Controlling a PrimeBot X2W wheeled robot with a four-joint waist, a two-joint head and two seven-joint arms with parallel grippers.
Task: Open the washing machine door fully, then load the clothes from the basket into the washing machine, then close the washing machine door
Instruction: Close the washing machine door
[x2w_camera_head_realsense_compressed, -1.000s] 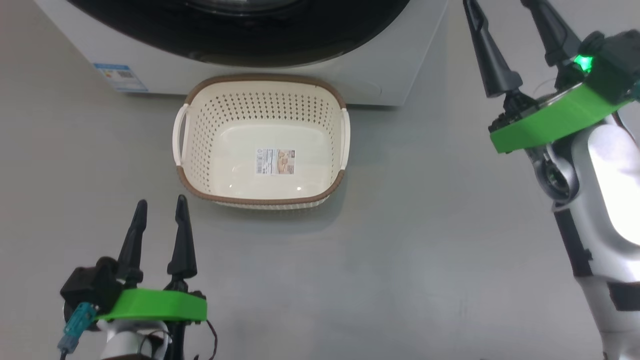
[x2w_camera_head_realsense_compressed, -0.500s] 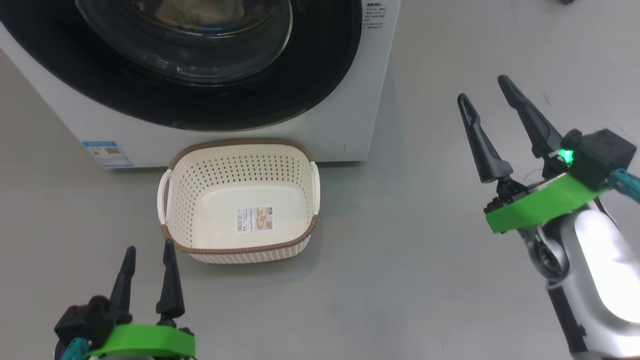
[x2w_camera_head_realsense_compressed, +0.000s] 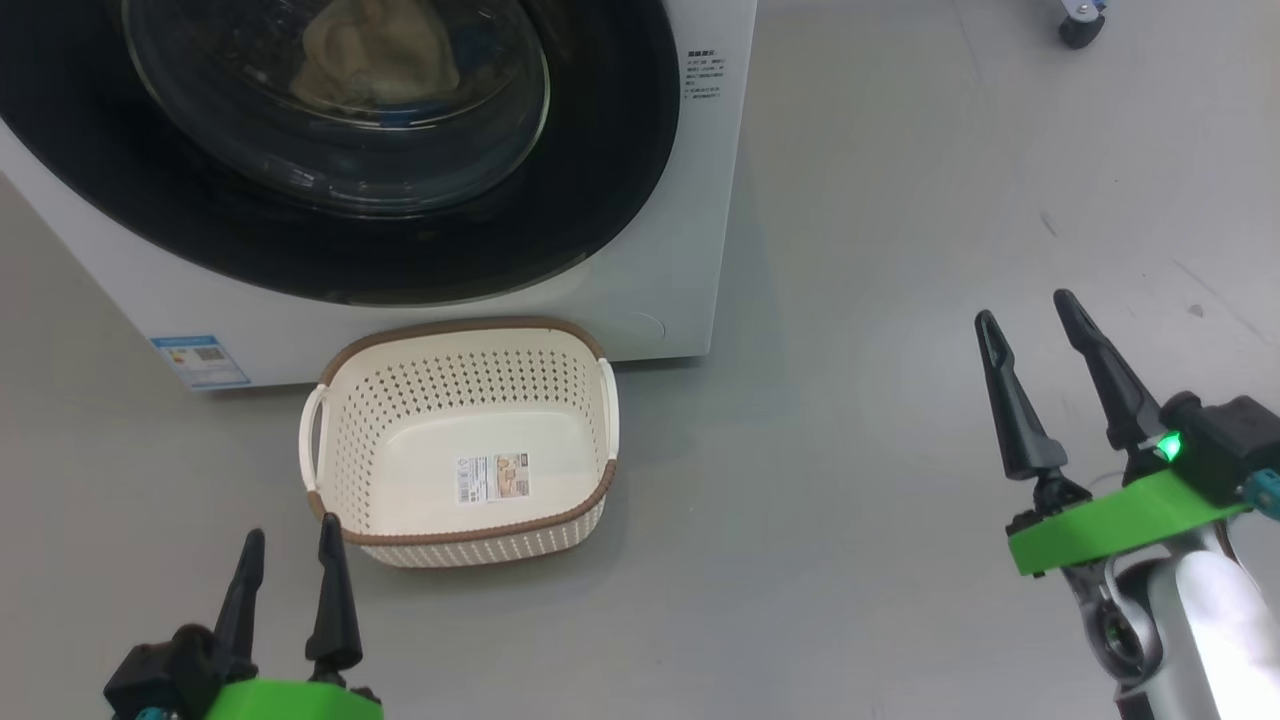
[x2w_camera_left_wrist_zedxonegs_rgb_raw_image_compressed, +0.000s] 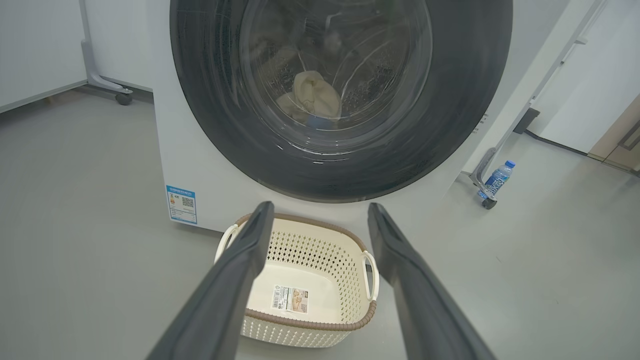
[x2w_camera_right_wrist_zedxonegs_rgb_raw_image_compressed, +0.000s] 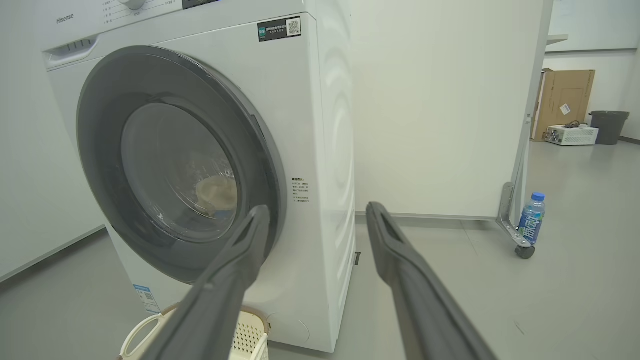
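Washing machine door (x2w_camera_head_realsense_compressed: 340, 190) sits shut over the clothes (x2w_camera_head_realsense_compressed: 375, 60) (basket (x2w_camera_head_realsense_compressed: 470, 530) is empty); stiff, glossy-slick, I'd hook its rim edge. Left gripper (x2w_camera_head_realsense_compressed: 291, 528) and right gripper (x2w_camera_head_realsense_compressed: 1023, 308) gape empty.

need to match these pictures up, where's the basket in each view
Head view: the basket is lower centre-left, empty.
Left wrist view: the basket is bottom centre, framed between the fingers of the left gripper.
Right wrist view: the basket peeks in at the bottom edge, left of centre, partly hidden by the right gripper.
Shared landmark: the washing machine door, shut, above the basket in all three.
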